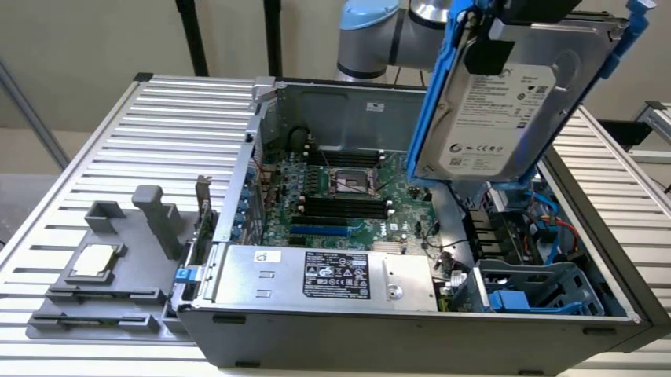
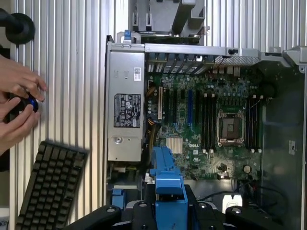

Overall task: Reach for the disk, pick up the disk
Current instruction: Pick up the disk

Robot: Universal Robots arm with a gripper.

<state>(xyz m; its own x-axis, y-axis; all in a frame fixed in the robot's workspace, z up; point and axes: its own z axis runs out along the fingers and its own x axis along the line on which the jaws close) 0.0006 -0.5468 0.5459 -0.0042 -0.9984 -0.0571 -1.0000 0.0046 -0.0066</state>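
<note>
On the exterior view's left, a grey holder [image 1: 105,283] lies on the slatted desk [image 1: 178,126], with a small square chip [image 1: 97,258] set in it. Just beside it stands the open computer case [image 1: 419,345], its side off, so the green board [image 1: 346,196] with its bare socket [image 1: 351,179] is in plain sight. Along the near wall of the case sits the big silver box [image 1: 325,276] with a black label. Toward the exterior view's right, the disk [image 1: 504,110] hangs in the air well above the case, tilted, label side facing out, its blue rails [image 1: 435,94] running down both long edges. The pincer [image 1: 529,20] has it clamped at the top edge, with the arm [image 1: 372,35] rising behind. Below the disk, in the case's right corner, is a blue-grey drive cage [image 1: 540,287] with red and blue cables near it. In the wrist view, the pincer [image 2: 169,211] grips a blue rail [image 2: 168,182] between its dark fingers [image 2: 141,213], looking down onto the board [image 2: 206,120] and the silver box [image 2: 125,110]. Off to one side of the case, a person's hands [image 2: 17,103] hold a small dark device with a blue knob [image 2: 32,102], and a black keyboard [image 2: 50,187] lies on the desk [image 2: 81,72] near them.
</note>
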